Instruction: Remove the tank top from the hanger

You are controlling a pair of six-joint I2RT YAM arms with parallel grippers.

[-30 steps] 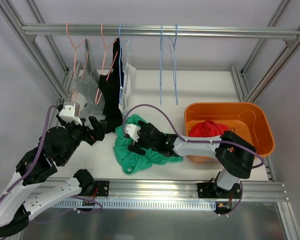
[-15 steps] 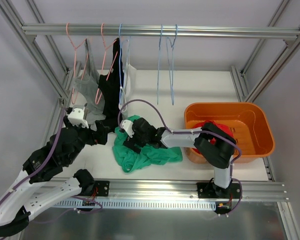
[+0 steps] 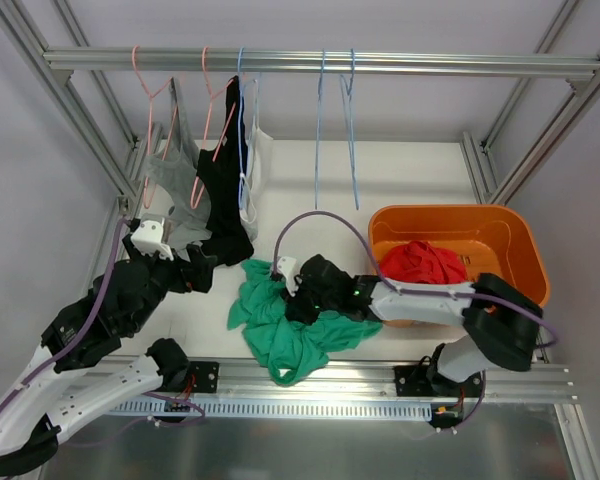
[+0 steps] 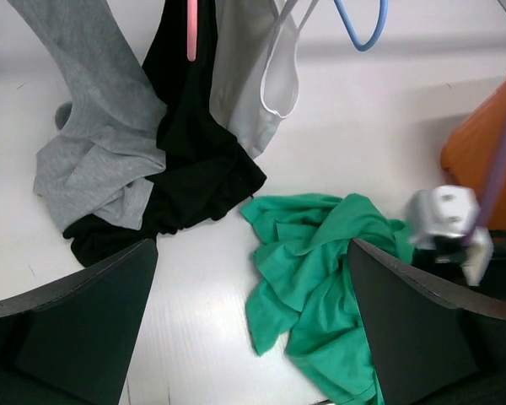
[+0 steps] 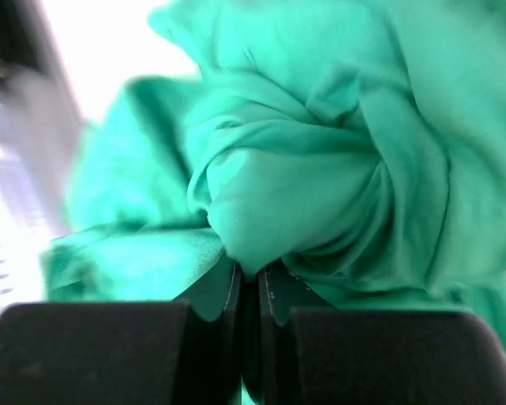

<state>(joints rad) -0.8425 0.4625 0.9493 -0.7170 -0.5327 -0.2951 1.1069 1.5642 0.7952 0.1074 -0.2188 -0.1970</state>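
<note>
A green tank top point(image 3: 290, 335) lies crumpled on the white table, off any hanger; it also shows as the green tank top point(image 4: 320, 253) in the left wrist view. My right gripper point(image 3: 298, 300) is shut on a bunched fold of it, and that pinched green cloth point(image 5: 320, 169) fills the view above the right gripper point(image 5: 251, 283). My left gripper point(image 3: 202, 268) stands open and empty just left of the green cloth, below the hanging clothes. Through the left gripper point(image 4: 251, 245) I see bare table and the cloth's edge.
A grey top point(image 3: 170, 190), a black top point(image 3: 225, 190) and a white top point(image 3: 258, 170) hang on pink and blue hangers from the rail point(image 3: 430, 65). Two bare blue hangers point(image 3: 335, 130) hang mid-rail. An orange bin point(image 3: 520, 250) holds a red garment point(image 3: 420, 262).
My right gripper has shut on the green tank top and dragged it toward the table's near edge. The left arm has shifted only slightly.
</note>
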